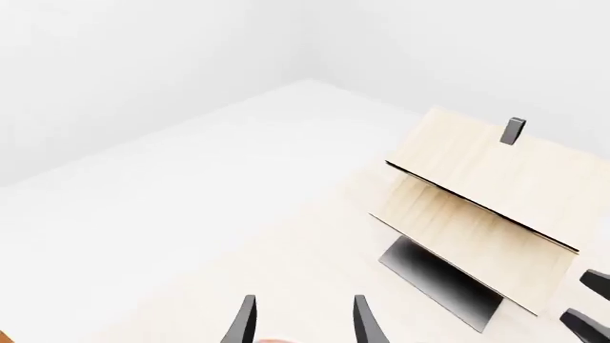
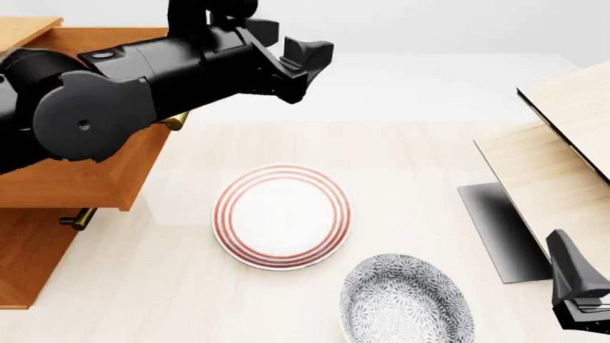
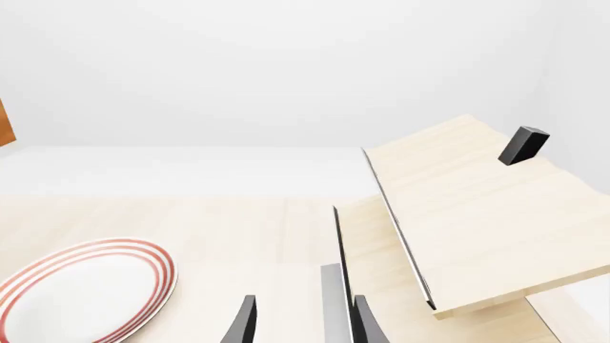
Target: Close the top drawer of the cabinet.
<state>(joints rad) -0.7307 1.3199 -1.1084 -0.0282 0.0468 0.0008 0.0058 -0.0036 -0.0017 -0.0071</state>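
Top drawer [image 2: 67, 179] is seen still projecting from the cabinet [image 2: 24, 264] at the bench's [image 2: 410, 164] left, closing undone, the left hand [image 2: 307, 63] raised nearby, fingers apart.

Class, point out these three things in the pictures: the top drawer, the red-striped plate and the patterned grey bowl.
top drawer [image 2: 67, 182]: front view, on its flat front panel.
red-striped plate [image 2: 282, 216]: front view, on its white centre.
patterned grey bowl [image 2: 405, 300]: front view, on its inner surface.
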